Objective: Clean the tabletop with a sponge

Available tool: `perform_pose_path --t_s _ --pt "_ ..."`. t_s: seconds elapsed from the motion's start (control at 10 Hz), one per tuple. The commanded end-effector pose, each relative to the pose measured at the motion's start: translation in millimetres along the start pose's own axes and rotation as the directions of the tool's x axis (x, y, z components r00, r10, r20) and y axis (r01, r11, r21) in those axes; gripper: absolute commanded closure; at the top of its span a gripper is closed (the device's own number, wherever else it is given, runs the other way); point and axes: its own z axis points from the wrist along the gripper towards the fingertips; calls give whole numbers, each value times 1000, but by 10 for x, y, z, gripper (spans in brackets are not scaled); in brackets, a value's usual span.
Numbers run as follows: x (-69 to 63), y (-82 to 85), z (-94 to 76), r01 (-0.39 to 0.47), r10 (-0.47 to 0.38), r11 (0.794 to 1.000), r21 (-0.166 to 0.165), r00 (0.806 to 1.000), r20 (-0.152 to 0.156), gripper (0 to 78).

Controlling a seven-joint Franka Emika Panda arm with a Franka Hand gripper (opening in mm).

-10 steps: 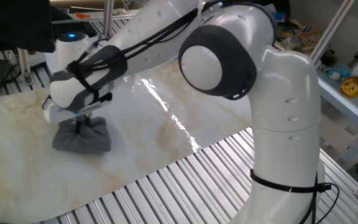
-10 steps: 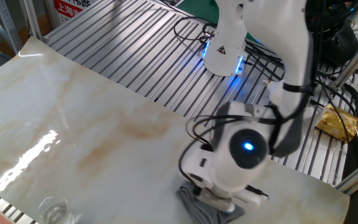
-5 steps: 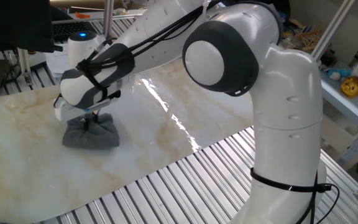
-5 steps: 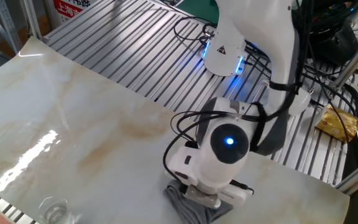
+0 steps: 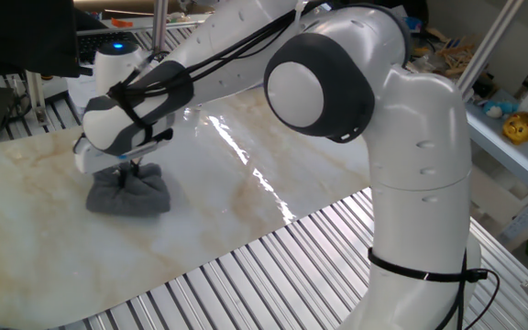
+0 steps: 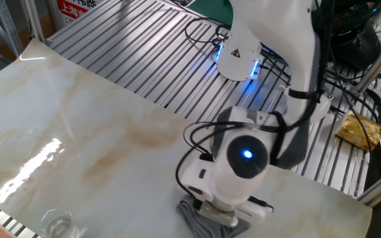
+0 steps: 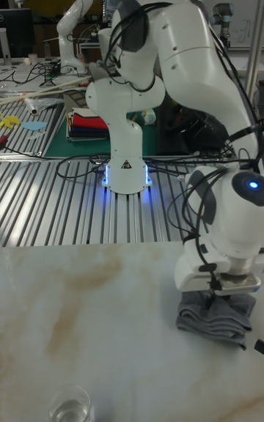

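Note:
The sponge is a bunched dark grey cloth lying on the cream marble tabletop near its left part. My gripper points straight down and is shut on the sponge's gathered top, pressing it on the slab. Seen from the other side, the sponge peeks out under the gripper near the bottom edge of the tabletop. In the tall view the sponge sits at the right of the tabletop below the gripper.
A clear glass stands on the slab near its edge, also the glass. Ribbed metal slats surround the slab. The robot base stands behind it. A shelf with a yellow object is at the right.
The gripper shifted the sponge a little rightwards on the slab, then slightly back to the left; it stayed shut on the sponge throughout.

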Motion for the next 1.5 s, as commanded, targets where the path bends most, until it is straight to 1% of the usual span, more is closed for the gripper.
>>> perform_pose_path --t_s 0.1,0.2,0.3,0.4,0.5,0.6,0.8,0.9,1.1,1.4,1.5 --pt "-70 503 -10 -84 84 996 -11 996 1 763" --pt "-65 546 -23 -91 91 996 -12 996 -2 763" --pt "-39 634 -51 -107 107 994 -12 994 -8 763" --pt "-9 683 -59 -118 118 993 -12 993 -9 763" --pt "71 816 -67 -138 138 990 -12 990 -17 763" --pt "147 850 -42 -141 141 990 -9 990 -19 763" --pt "213 830 -2 -133 133 991 2 991 -19 763" --pt "232 801 2 -127 127 992 7 992 -20 763" --pt "302 606 6 -97 97 995 9 995 -22 763" --pt "391 239 47 -46 46 999 19 999 -22 763" --pt "396 200 48 -41 42 999 19 999 -22 763"
